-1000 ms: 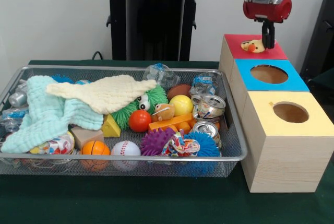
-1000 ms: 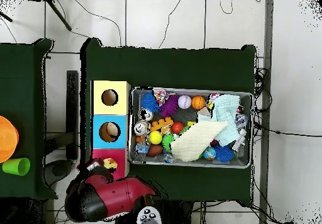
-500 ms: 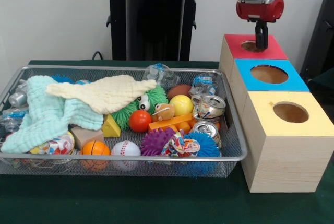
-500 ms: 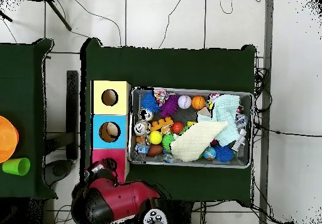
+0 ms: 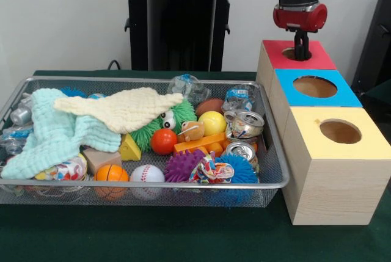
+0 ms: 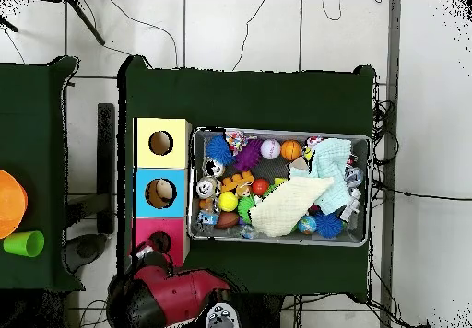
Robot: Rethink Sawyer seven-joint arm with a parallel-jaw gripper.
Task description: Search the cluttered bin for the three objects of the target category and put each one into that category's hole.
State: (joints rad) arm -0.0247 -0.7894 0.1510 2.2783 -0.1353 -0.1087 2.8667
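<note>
My gripper [image 5: 300,51] hangs shut, its tips just above the round hole [image 5: 292,52] in the red-topped box [image 5: 317,61], with nothing in it. Beside that box stand a blue-topped box [image 5: 345,94] and a yellow-topped box [image 5: 360,146], each with a hole. The wire bin [image 5: 146,184] holds a small tan plush animal [image 5: 192,130], a green fuzzy toy with eyes [image 5: 177,117], balls, spiky balls, crushed cans [image 5: 245,124] and two cloths [image 5: 119,108]. In the overhead view the red arm [image 6: 175,292] covers the near end of the red box [image 6: 146,234].
The three boxes stand in a row close against the bin's side. A pale object shows inside the blue box's hole [image 6: 162,193]. An orange bowl [image 6: 7,203] and a green cup [image 6: 24,243] sit on a separate table. The black pedestal [image 5: 178,24] stands behind the bin.
A yellow duck toy that lay on the red box a second ago is gone from its top. My gripper has shifted left over the hole and come down a little.
</note>
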